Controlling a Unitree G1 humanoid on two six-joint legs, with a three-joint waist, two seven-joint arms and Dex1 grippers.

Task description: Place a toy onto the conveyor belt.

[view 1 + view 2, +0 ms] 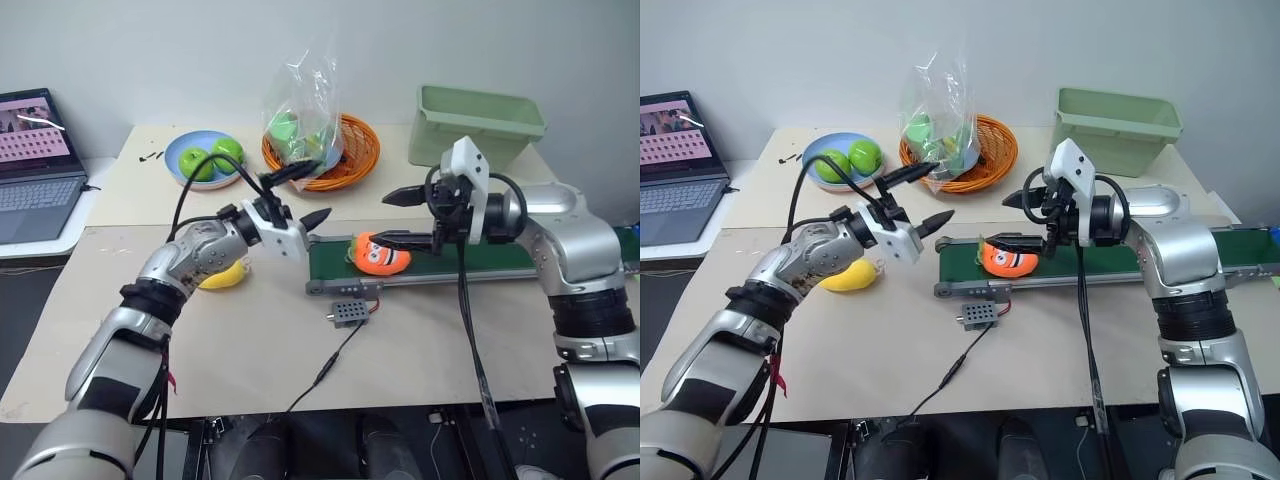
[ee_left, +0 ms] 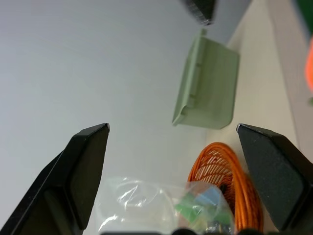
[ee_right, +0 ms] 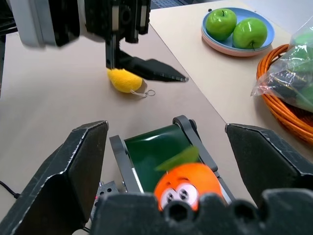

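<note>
The orange toy (image 1: pixel 380 255) with a little face and green leaves lies on the left end of the dark-green conveyor belt (image 1: pixel 480 258). My right gripper (image 1: pixel 380 218) hovers just above the toy, open, with nothing between its fingers. In the right wrist view the toy (image 3: pixel 188 185) sits low between the spread fingers (image 3: pixel 83 161). My left gripper (image 1: pixel 322 190) is open and empty, raised left of the belt's end and pointing towards the right gripper. Its fingers (image 2: pixel 88 166) stand wide apart in the left wrist view.
A yellow lemon toy (image 1: pixel 225 275) lies under the left forearm. Behind are a blue plate (image 1: pixel 180 150) with two green apples, an orange basket (image 1: pixel 355 150) holding a plastic bag, and a pale green bin (image 1: pixel 478 125). A small grey box (image 1: pixel 347 312) with a cable sits before the belt; a laptop (image 1: pixel 35 165) is far left.
</note>
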